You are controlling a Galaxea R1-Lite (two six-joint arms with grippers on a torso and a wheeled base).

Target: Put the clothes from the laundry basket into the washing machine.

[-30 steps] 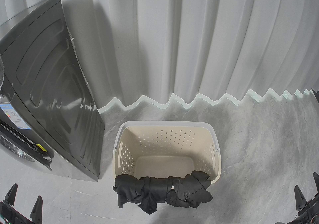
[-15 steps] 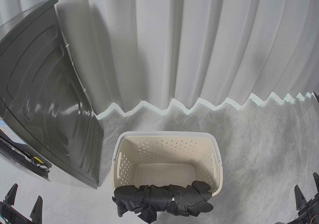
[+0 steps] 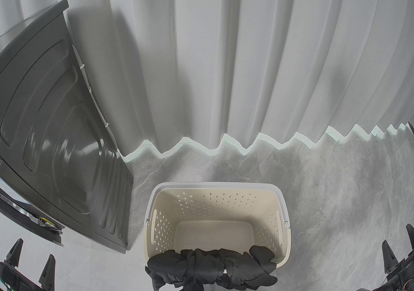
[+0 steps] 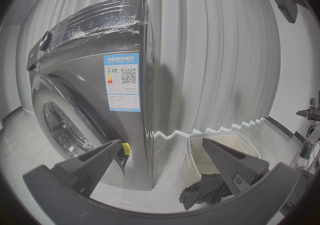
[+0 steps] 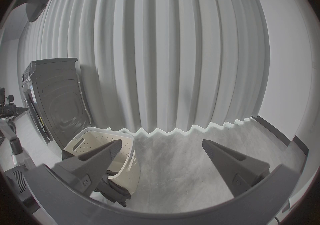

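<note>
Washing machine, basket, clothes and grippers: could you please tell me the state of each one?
Washing machine: door looks shut.
Laundry basket: upright, bottom bare.
Clothes: dark bundle draped over the basket's near rim.
Left gripper: open, empty.
Right gripper: open, empty.

Backdrop: 1 white pleated curtain (image 3: 241, 54), full width, hanging down to the floor. Bright light strip along its zigzag hem (image 3: 224, 137). Floor (image 3: 345, 192) is grey, marble-look, slight sheen. Plain white wall (image 5: 290, 79) at the curtain's right end, dark baseboard (image 5: 270, 129) along its foot.
</note>
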